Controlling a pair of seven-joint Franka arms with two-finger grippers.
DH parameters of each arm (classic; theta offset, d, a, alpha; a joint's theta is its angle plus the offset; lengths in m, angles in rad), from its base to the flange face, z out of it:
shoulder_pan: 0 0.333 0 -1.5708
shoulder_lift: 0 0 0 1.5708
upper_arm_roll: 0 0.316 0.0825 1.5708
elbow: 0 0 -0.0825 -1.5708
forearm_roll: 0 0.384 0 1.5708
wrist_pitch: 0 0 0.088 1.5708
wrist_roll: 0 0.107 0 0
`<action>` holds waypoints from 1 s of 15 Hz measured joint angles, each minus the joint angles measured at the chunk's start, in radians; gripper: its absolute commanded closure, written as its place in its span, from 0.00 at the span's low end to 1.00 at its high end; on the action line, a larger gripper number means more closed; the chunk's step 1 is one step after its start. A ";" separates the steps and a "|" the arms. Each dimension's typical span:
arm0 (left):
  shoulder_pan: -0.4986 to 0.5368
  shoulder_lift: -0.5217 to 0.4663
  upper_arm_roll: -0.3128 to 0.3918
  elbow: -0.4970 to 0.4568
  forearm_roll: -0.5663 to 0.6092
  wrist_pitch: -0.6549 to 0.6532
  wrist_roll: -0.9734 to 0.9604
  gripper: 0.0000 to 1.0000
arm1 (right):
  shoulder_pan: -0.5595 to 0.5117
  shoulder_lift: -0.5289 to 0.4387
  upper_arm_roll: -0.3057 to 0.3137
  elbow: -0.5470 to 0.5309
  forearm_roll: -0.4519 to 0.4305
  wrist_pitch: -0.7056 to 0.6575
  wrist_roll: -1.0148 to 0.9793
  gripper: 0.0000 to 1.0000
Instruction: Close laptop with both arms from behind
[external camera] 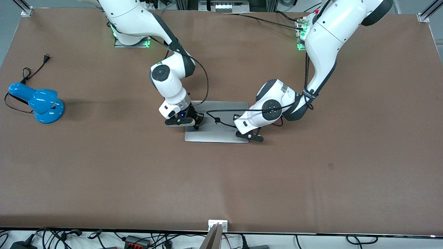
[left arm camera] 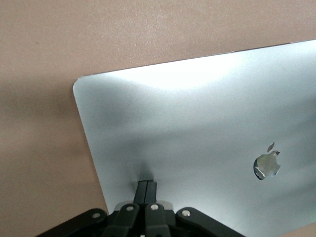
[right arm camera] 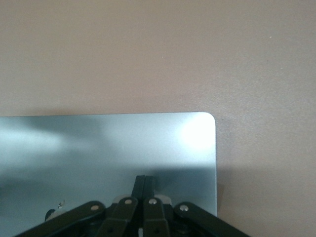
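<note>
Laptop (external camera: 217,121) lies flat mid-table, lid down | left gripper (external camera: 250,136) pinched together, holding nothing, tips on lid at its nearer corner | right gripper (external camera: 195,123) same, tips on other corner | looks stiff, smooth, slippery, breakable: push lid gently, don't grab

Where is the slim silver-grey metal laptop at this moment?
The slim silver-grey metal laptop lies closed and flat near the middle of the brown table in the front view, with the right gripper and left gripper pressing on its lid, fingers shut.
</note>
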 measured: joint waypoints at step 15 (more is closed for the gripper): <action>0.006 -0.019 0.020 0.030 0.001 -0.035 0.000 1.00 | 0.001 0.011 0.000 0.003 -0.002 0.003 -0.008 1.00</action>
